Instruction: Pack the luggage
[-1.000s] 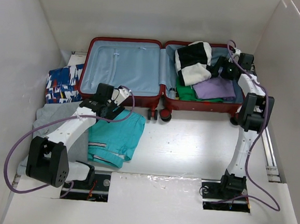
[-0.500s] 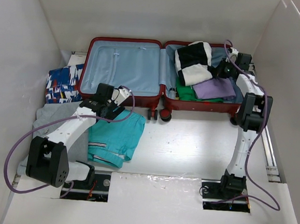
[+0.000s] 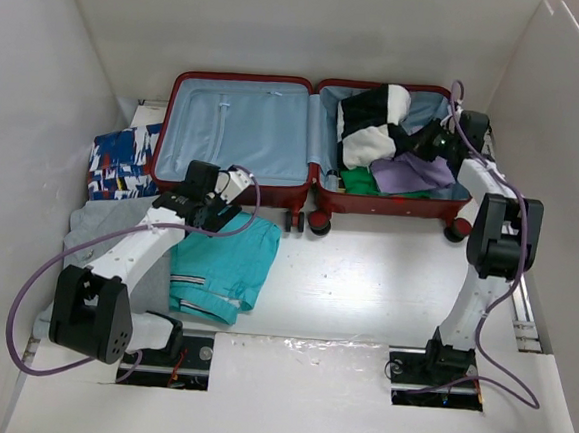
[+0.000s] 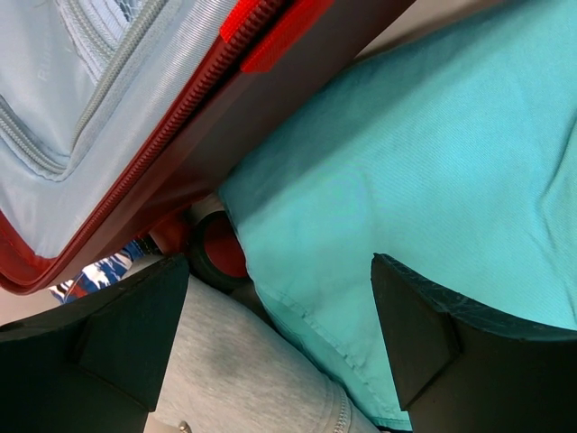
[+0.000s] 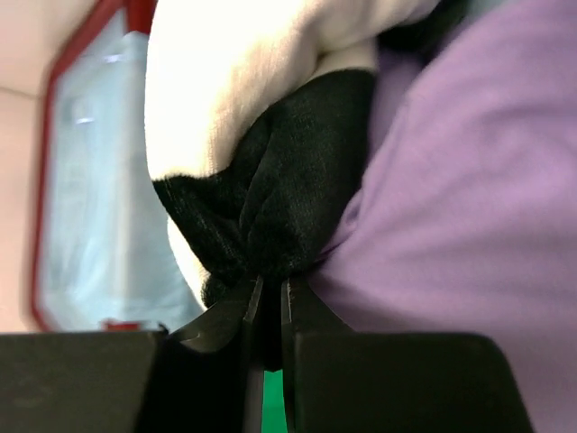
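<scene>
Luggage (image 3: 241,127) encloses the right gripper (image 5: 266,298). Its jaws are pressed nearly together, pinching a black fold of the black-and-white garment (image 5: 270,180) inside the right-hand half. The purple garment (image 5: 451,180) touches that fold on one side, and a green garment (image 3: 358,180) shows toward the near wall.

The left gripper (image 4: 279,271) hangs with its jaws spread and empty over the teal shorts (image 4: 406,162). It is just outside the case's near wall and beside one wheel (image 4: 216,257), with a grey garment (image 4: 243,379) below.

The case lies open and flat at the far side of the bench (image 3: 365,283), and its left half shows bare pale-blue lining. I judge the ribbed shell to be stiff, smooth and bulky, probably too heavy for one gripper to lift, so it is better hinged shut than carried. The rim of the bare half, by the zip, looks like the best hold for closing. The clothes inside are soft and should compress.
</scene>
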